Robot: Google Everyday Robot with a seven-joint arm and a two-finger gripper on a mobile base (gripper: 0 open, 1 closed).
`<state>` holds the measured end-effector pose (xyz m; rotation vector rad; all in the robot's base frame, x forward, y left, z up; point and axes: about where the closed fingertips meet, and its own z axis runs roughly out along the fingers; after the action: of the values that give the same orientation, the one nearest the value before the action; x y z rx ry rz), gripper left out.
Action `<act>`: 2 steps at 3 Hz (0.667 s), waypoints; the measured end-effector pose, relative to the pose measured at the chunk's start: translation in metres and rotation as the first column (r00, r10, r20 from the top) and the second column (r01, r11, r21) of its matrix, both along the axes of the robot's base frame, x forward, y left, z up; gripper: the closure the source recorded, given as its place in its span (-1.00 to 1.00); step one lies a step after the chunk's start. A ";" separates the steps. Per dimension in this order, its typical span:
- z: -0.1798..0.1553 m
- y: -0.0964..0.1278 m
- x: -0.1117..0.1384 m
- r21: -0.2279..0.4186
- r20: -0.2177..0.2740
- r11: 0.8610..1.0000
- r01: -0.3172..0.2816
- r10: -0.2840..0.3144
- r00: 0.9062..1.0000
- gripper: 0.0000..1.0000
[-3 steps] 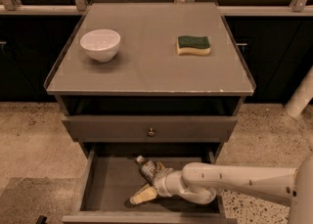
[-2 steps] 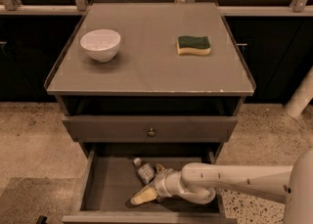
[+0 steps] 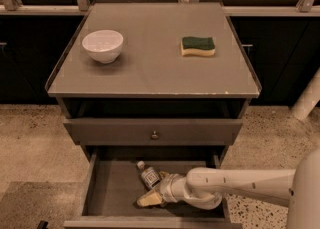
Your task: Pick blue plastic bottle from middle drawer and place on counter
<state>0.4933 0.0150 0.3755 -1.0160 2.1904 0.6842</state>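
Observation:
The blue plastic bottle (image 3: 149, 176) lies on the floor of the open middle drawer (image 3: 112, 188), white cap pointing to the back left. My gripper (image 3: 153, 194) is low inside the drawer, at the bottle's near end and touching or almost touching it; the white arm reaches in from the right. The bottle is not gripped yet. The counter (image 3: 150, 68) is above, with no bottle on it.
A white bowl (image 3: 102, 45) stands at the counter's left and a green-and-yellow sponge (image 3: 198, 45) at its right. A closed drawer front with a round knob (image 3: 154, 135) sits above the open drawer. Speckled floor lies on both sides of the cabinet.
My gripper has begun to close. The bottle lies in about the same spot.

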 end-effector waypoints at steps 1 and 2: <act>0.000 0.000 0.000 0.000 0.000 1.000 0.000 0.000 1.000 -0.15; 0.000 0.000 0.000 0.000 0.000 1.000 0.000 0.000 1.000 0.30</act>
<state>0.4933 0.0151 0.3755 -1.0160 2.1904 0.6843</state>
